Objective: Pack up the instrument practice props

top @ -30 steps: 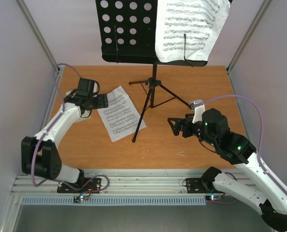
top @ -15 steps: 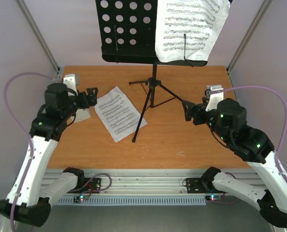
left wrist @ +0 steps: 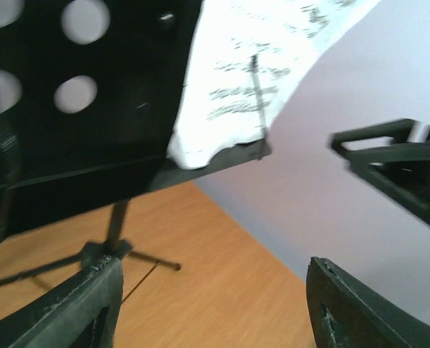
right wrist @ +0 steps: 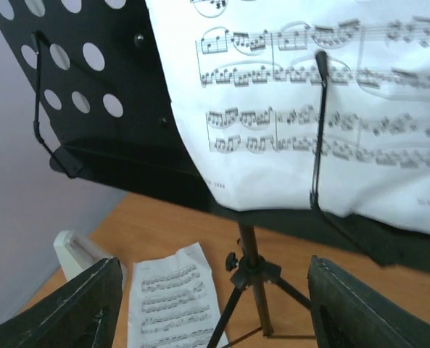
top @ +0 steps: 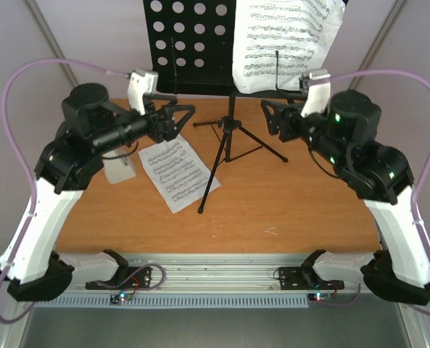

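The black tripod music stand (top: 230, 138) stands mid-table, its perforated desk (top: 189, 43) raised at the back. One sheet-music page (top: 287, 36) rests on the desk under a wire clip and also shows in the right wrist view (right wrist: 294, 109). A second page (top: 175, 170) lies flat on the table left of the tripod. The pale grey metronome (top: 119, 170) sits left of that page. I cannot pick out the clear cover. My left gripper (top: 182, 116) is open and empty, raised left of the stand pole. My right gripper (top: 273, 119) is open and empty, raised right of it.
Grey walls close in the wooden table (top: 294, 210) on the left, back and right. The tripod legs (top: 262, 148) spread over the table's middle. The desk's lower lip (left wrist: 200, 163) hangs above and ahead of my left fingers. My right gripper (left wrist: 403, 170) shows in the left wrist view.
Both arms have risen to the height of the stand's desk lip. Both grippers have swung inward to face the stand pole. The metronome is uncovered now.
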Controlling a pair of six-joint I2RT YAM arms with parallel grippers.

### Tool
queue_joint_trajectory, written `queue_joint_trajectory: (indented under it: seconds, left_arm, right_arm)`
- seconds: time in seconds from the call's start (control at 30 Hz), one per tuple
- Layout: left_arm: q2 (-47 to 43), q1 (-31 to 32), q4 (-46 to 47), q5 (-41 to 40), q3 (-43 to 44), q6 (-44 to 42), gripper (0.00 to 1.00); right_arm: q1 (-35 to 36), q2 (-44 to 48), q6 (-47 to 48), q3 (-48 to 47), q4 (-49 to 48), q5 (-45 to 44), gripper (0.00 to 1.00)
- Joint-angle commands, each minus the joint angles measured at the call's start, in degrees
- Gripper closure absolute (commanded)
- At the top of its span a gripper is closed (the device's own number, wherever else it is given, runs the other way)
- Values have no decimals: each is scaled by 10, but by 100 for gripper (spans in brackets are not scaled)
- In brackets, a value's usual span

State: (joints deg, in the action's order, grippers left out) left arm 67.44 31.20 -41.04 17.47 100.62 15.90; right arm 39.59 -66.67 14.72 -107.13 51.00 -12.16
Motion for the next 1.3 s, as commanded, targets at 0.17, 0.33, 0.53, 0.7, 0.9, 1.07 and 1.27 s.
queue_joint_trajectory:
  seconds: [0.17, 0.33, 0.53, 0.7, 0.9, 1.07, 1.27]
  left_arm:
    - [202, 33, -15, 81, 260, 29, 23]
    - [309, 33, -37, 94, 401, 49, 22]
    - [327, 33, 16, 88, 392, 74, 21]
    - [345, 33, 38, 85, 391, 84, 24]
    - [364, 33, 62, 82, 393, 94, 29]
    - [379, 33, 80, 76, 394, 92, 32]
    - [395, 33, 93, 72, 394, 94, 34]
  right_arm:
    - [-80, -138, -11, -180, 40, 107, 35]
    - [-117, -164, -35, -200, 38, 116, 39]
    - [-135, -173, -39, -194, 48, 105, 40]
    - [-139, -167, -36, -172, 37, 82, 46]
    - [-139, -166, -36, -150, 20, 78, 52]
    - [-140, -163, -33, -144, 15, 76, 54]
    - [-139, -162, -32, -132, 4, 67, 57]
